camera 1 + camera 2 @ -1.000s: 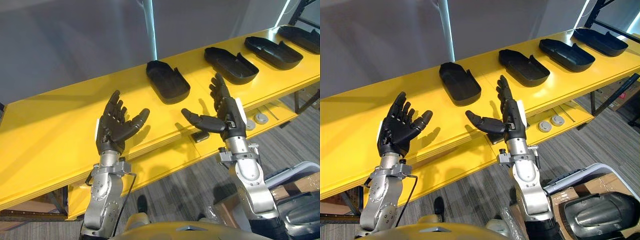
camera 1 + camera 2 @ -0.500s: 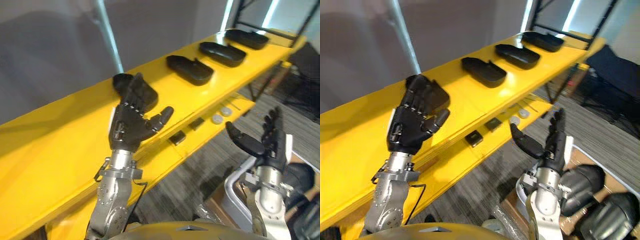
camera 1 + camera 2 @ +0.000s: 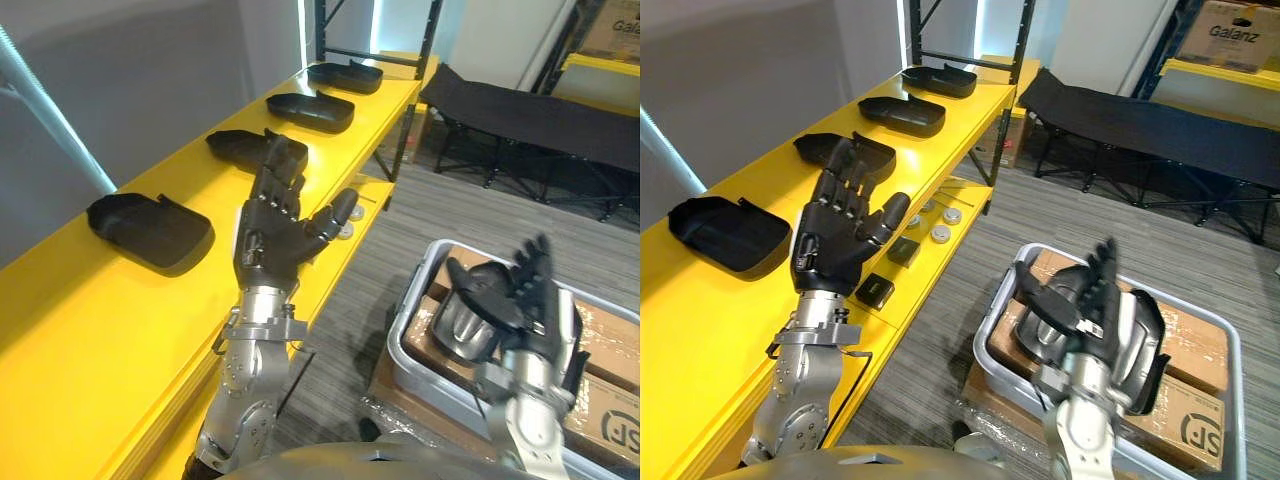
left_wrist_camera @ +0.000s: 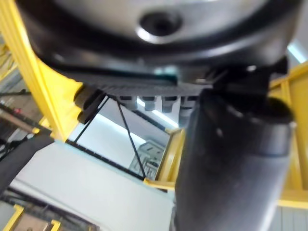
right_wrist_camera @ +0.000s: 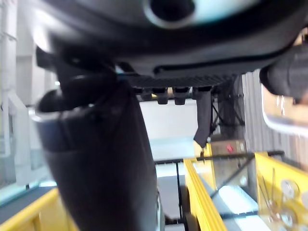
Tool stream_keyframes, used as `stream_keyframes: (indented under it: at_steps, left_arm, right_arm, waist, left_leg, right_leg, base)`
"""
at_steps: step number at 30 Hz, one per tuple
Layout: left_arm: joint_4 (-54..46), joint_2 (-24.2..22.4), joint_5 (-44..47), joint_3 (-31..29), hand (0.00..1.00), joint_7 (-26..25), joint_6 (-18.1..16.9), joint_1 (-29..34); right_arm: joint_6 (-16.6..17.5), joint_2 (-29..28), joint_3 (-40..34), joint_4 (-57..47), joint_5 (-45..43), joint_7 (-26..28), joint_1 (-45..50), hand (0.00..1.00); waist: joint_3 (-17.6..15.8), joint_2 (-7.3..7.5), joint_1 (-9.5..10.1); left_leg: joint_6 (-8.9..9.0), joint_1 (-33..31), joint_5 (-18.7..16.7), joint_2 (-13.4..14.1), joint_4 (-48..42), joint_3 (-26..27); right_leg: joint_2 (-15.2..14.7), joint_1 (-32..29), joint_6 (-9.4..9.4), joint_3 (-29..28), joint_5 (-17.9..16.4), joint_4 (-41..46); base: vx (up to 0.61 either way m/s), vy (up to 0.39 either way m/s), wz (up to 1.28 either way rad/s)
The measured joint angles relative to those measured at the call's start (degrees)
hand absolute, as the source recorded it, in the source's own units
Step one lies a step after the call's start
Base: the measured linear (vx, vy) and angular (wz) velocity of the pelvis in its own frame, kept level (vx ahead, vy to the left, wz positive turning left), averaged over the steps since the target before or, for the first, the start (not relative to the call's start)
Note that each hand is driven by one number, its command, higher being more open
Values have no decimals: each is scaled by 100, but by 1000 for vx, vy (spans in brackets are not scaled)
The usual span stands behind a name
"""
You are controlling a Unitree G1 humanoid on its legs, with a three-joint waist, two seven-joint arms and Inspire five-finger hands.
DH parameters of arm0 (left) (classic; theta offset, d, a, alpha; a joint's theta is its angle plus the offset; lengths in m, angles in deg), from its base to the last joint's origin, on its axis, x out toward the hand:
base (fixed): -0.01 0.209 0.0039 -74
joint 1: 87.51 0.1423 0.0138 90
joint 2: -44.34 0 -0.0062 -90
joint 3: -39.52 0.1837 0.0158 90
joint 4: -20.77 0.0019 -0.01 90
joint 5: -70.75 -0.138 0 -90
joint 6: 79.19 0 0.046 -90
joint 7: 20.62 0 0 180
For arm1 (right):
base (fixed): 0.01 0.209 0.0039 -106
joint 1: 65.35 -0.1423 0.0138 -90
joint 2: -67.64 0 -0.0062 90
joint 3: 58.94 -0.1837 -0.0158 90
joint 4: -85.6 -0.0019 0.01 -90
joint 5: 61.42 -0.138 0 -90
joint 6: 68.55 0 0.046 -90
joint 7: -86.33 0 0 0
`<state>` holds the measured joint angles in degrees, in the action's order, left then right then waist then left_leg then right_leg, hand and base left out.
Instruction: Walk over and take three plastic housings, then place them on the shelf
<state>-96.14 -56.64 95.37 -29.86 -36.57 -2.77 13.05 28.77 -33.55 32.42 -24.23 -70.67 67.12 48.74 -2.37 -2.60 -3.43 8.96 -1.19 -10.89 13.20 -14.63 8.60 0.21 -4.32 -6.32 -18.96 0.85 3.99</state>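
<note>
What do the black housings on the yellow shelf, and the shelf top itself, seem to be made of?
The housings look like moulded black plastic with a satin finish: thin raised walls and soft, dull highlights. The shelf top is glossy yellow and shows reflections; it could be painted metal or coated board, and I cannot tell which.

Four plastic housings [image 3: 728, 232] line the top of the yellow shelf [image 3: 700, 330]. Two small black blocks [image 3: 875, 291] lie on its lower ledge. One grey bin [image 3: 987, 340] stands on the floor.
</note>
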Motion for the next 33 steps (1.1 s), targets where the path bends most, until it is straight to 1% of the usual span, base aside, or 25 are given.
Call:
stream_keyframes:
  at_steps: [3, 4, 6, 8, 10, 12, 13, 14, 15, 16, 18, 20, 21, 22, 23, 24, 25, 26, 27, 28, 29, 30, 31, 32, 33]
  left_arm:
    - [-8, 55, -28, -371, 100, 34, -77, 195]
    - [-9, 63, -24, -433, 100, 34, -123, 208]
    - [-52, 54, -19, -562, 100, 34, -293, 229]
    - [-147, 42, -20, -558, 100, 81, -351, 241]
    - [-213, 11, -17, -481, 100, 184, -379, 234]
    - [-213, 9, 40, -454, 100, 355, -386, 227]
    - [-211, -2, 21, -479, 100, 358, -387, 224]
    - [-196, -24, -16, -538, 100, 322, -387, 218]
    - [-185, -34, -47, -587, 100, 311, -399, 207]
    - [-148, -44, -40, -665, 100, 232, -411, 180]
    - [19, -46, -9, -868, 100, 210, -475, 65]
    - [187, -59, 27, -1115, 100, 211, -512, 56]
    - [202, -59, 27, -1158, 100, 213, -512, 73]
    - [225, -56, 27, -1235, 100, 228, -508, 127]
    - [226, -54, 28, -1269, 100, 245, -500, 158]
    - [223, -50, 32, -1351, 100, 323, -502, 257]
    - [201, 65, 85, -1426, 100, 419, -506, 380]
    - [297, 67, 165, -1424, 100, 496, -509, 380]
    - [488, 9, 281, -1351, 100, 566, -438, 422]
    - [582, -38, 307, -1235, 100, 618, -372, 552]
    - [644, -119, 367, -1123, 100, 628, -318, 618]
    - [643, -173, 436, -1094, 100, 630, -286, 620]
    - [642, -293, 478, -1092, 100, 641, -281, 619]
    - [643, -371, 617, -1091, 100, 659, -281, 621]
    - [643, -395, 700, -1092, 100, 657, -281, 631]
  right_arm:
    - [1, -63, 289, 223, 1, -193, -88, 100]
    - [1, -64, 299, 226, 1, -232, -90, 100]
    - [73, -87, 256, 226, 1, -373, -64, 100]
    - [120, -229, 117, 224, 30, -447, 36, 100]
    - [156, -391, 12, 224, 197, -487, 154, 100]
    - [295, -500, 30, 224, 219, -454, 279, 100]
    - [347, -492, 47, 224, 213, -398, 238, 100]
    - [379, -444, 60, 229, 206, -336, 98, 100]
    - [410, -433, 114, 231, 202, -310, 9, 100]
    - [449, -351, 242, 237, 204, -259, -205, 100]
    - [504, -137, 519, 445, 216, -261, -627, 100]
    - [504, -65, 832, 1030, 209, -272, -1172, 100]
    - [501, -71, 887, 1160, 209, -269, -1259, 100]
    - [494, -76, 966, 1374, 208, -255, -1350, 100]
    - [477, -79, 979, 1442, 210, -245, -1351, 100]
    - [415, -81, 992, 1517, 214, -231, -1315, 100]
    - [359, -108, 996, 1516, 228, -223, -1232, 100]
    - [330, -105, 957, 1537, 227, -224, -1213, 100]
    - [227, -10, 877, 1589, 226, -227, -1145, 100]
    - [129, 78, 757, 1592, 225, -250, -1053, 100]
    - [128, 208, 617, 1591, 219, -257, -961, 100]
    - [128, 276, 553, 1591, 215, -241, -938, 100]
    - [103, 429, 460, 1591, 207, -200, -932, 100]
    - [67, 591, 383, 1591, 209, -88, -934, 100]
    - [56, 673, 367, 1591, 214, -17, -934, 100]
  waist:
    - [-52, 16, 222]
    - [-81, 28, 232]
    - [-279, 56, 240]
    - [-412, 24, 235]
    - [-587, 18, 232]
    - [-719, 138, 239]
    - [-767, 202, 323]
    - [-790, 126, 354]
    - [-808, 127, 363]
    - [-787, 186, 344]
    - [-795, 147, 342]
    - [-772, 140, 485]
    - [-769, 140, 526]
    - [-768, 141, 580]
    - [-768, 141, 594]
    - [-740, 166, 594]
    - [-634, 316, 603]
    - [-637, 233, 587]
    - [-611, 77, 559]
    - [-608, 75, 393]
    - [-606, 74, 253]
    - [-606, 75, 200]
    - [-613, 64, 125]
    - [-620, 45, 124]
    - [-628, 31, 125]
  left_leg:
    - [-69, -332, -92, -114, -276, -299]
    - [-90, -386, -115, -143, -348, -365]
    - [-96, -538, -265, -221, -783, -559]
    - [-158, -770, -547, -262, -1410, -687]
    - [-232, -795, -693, -277, -1704, -693]
    - [-307, -753, -757, -328, -1847, -514]
    - [-432, -735, -814, -309, -1884, -275]
    - [-526, -732, -680, -137, -1696, -4]
    - [-538, -704, -559, -125, -1547, 153]
    - [-555, -605, -331, -85, -1264, 345]
    - [-480, -509, -14, 54, -893, 508]
    - [-262, -388, 272, 364, -460, 669]
    - [-205, -390, 291, 433, -390, 665]
    - [-52, -393, 323, 558, -250, 573]
    - [29, -392, 367, 627, -170, 505]
    - [252, -388, 491, 759, 33, 320]
    - [519, -408, 679, 847, 233, 79]
    - [501, -429, 795, 976, 301, -169]
    - [413, -446, 1124, 1206, 466, -454]
    - [431, -432, 1464, 1301, 528, -570]
    - [397, -400, 1677, 1371, 527, -589]
    - [336, -395, 1783, 1399, 521, -585]
    - [98, -396, 2058, 1438, 512, -580]
    - [-346, -427, 2453, 1447, 476, -580]
    - [-615, -461, 2675, 1444, 447, -582]
  right_leg:
    - [-131, -53, -31, 231, -57, 67]
    - [-147, -85, -27, 285, -121, 166]
    - [-168, -231, -46, 415, -452, 790]
    - [-137, -488, -78, 462, -697, 1509]
    - [-126, -562, -97, 463, -714, 1816]
    - [-214, -639, -149, 538, -678, 1863]
    - [-331, -666, -245, 758, -523, 1605]
    - [-408, -551, -163, 868, -127, 1135]
    - [-502, -648, -117, 1099, -161, 1321]
    - [-599, -748, 68, 1399, -328, 1896]
    - [-787, -740, 211, 1727, -653, 2612]
    - [-1358, -649, 491, 2136, -824, 3204]
    - [-1550, -651, 501, 2182, -821, 3253]
    - [-1899, -674, 518, 2155, -807, 3276]
    - [-2033, -681, 517, 2122, -790, 3237]
    - [-2149, -664, 679, 1980, -496, 2896]
    - [-2141, -585, 1110, 1816, 627, 2219]
    - [-1922, -542, 670, 1751, 261, 2204]
    - [-1620, -566, 184, 1754, -130, 2202]
    - [-1557, -518, -405, 1784, -538, 2269]
    - [-1556, -454, -778, 1978, -949, 2380]
    - [-1549, -457, -768, 2066, -1145, 2464]
    - [-1505, -496, -703, 2116, -1429, 2584]
    - [-1454, -556, -605, 2119, -1539, 2627]
    - [-1424, -552, -573, 2114, -1540, 2560]
  base:
    - [-27, 76, 39]
    - [-26, 61, 65]
    - [-34, 51, 39]
    - [-53, 91, 11]
    - [-112, 140, -15]
    - [-197, 131, -51]
    - [-290, 118, -94]
    - [-241, 94, -104]
    - [-201, 73, -87]
    - [-128, 2, -74]
    - [-144, -79, -61]
    - [-124, -238, -67]
    - [-111, -321, -69]
    - [-80, -302, -47]
    - [-87, -431, -50]
    - [-62, -509, -51]
    - [-50, -557, -47]
    - [-21, -622, -44]
    - [0, -605, -20]
    - [-4, -677, -12]
    - [-10, -509, 1]
    - [-22, -448, -5]
    - [-28, -441, -22]
    - [-22, -353, -29]
    - [-18, -314, -34]
